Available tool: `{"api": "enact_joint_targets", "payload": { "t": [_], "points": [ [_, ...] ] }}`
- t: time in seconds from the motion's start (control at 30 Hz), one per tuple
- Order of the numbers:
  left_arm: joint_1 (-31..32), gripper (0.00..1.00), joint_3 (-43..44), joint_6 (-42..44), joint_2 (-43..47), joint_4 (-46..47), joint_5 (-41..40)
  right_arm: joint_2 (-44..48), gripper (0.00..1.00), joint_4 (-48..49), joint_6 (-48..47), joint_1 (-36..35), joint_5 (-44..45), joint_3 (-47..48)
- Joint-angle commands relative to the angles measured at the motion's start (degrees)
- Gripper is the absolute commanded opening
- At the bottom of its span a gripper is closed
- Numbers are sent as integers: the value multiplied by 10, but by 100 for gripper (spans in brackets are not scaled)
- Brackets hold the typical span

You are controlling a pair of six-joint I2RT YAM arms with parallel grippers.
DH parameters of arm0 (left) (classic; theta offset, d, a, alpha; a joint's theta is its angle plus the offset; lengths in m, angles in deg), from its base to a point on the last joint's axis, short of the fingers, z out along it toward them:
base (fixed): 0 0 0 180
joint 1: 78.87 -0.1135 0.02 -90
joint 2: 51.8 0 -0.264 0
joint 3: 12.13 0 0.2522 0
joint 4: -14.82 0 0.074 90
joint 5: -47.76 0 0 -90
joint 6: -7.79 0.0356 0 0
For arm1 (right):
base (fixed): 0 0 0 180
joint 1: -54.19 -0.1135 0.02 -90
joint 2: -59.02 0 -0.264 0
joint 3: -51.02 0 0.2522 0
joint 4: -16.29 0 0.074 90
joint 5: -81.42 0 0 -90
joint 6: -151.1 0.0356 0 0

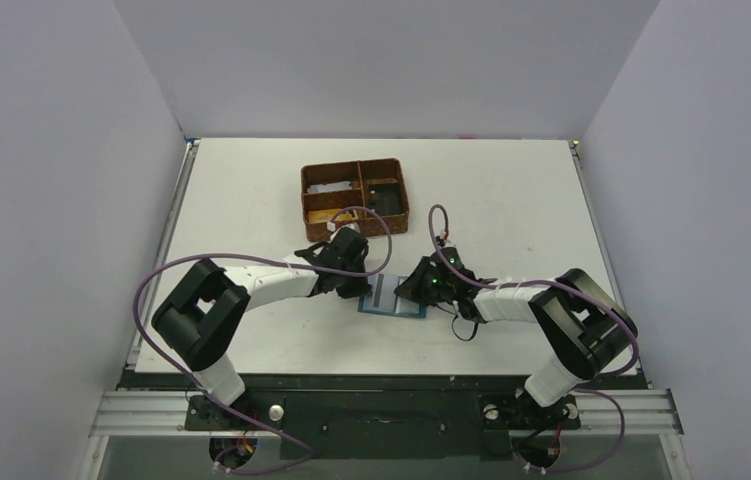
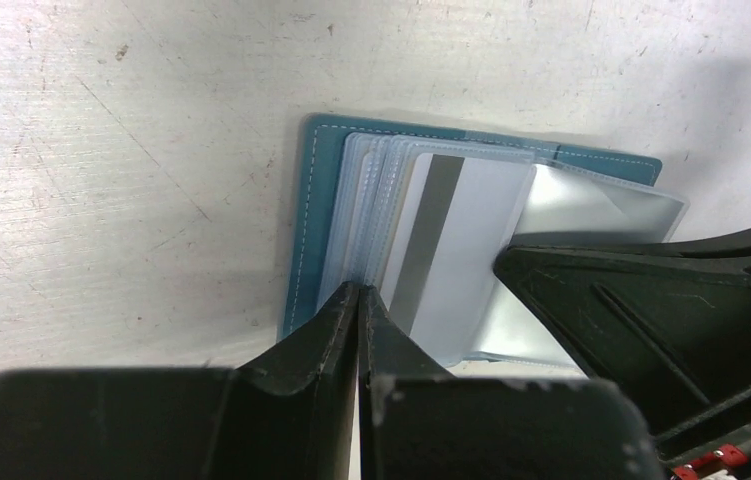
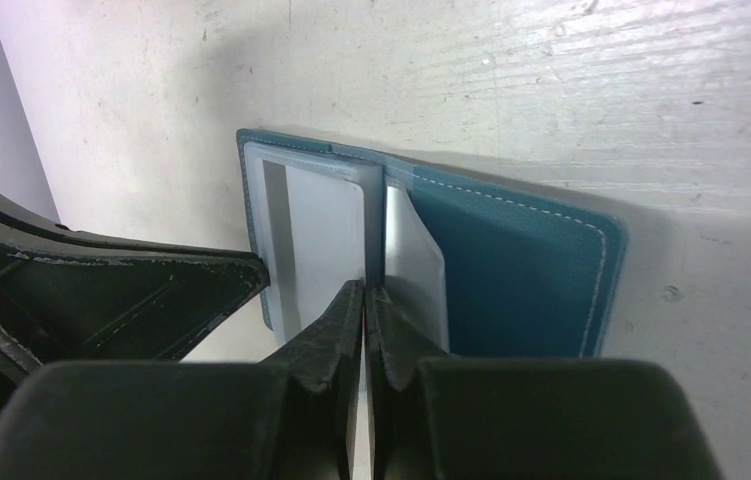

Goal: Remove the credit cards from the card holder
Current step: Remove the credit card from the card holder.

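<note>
The teal card holder (image 1: 391, 297) lies open on the table between both grippers. Its clear sleeves fan out, and a white card with a grey stripe (image 2: 461, 230) sits in the top sleeve; this card also shows in the right wrist view (image 3: 316, 240). My left gripper (image 2: 359, 290) is shut, with its tips at the near edge of the sleeve stack beside the teal cover (image 2: 306, 220). My right gripper (image 3: 364, 287) is shut, with its tips at the wallet's middle fold, next to the bare teal panel (image 3: 511, 270). I cannot tell whether either one pinches a sleeve. No tan-gold card is in view.
A brown woven compartment basket (image 1: 354, 198) stands just behind the left gripper (image 1: 356, 283). The right gripper (image 1: 415, 290) and the left one face each other about half the open wallet's width apart. Purple cables loop over both arms.
</note>
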Motion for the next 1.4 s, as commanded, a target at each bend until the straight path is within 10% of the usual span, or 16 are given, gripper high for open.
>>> {"api": "enact_joint_targets", "payload": {
  "t": [0.0, 0.97, 1.37],
  "points": [
    [-2, 0, -45, 4, -36, -60, -43, 22, 0, 1, -19, 14, -4, -15],
    [-1, 0, -68, -5, -34, -40, -26, -44, 10, 222, 72, 16, -87, -46],
    [-2, 0, -76, -12, -24, -48, -39, -29, 0, 152, 33, 14, -59, -36]
  ]
}}
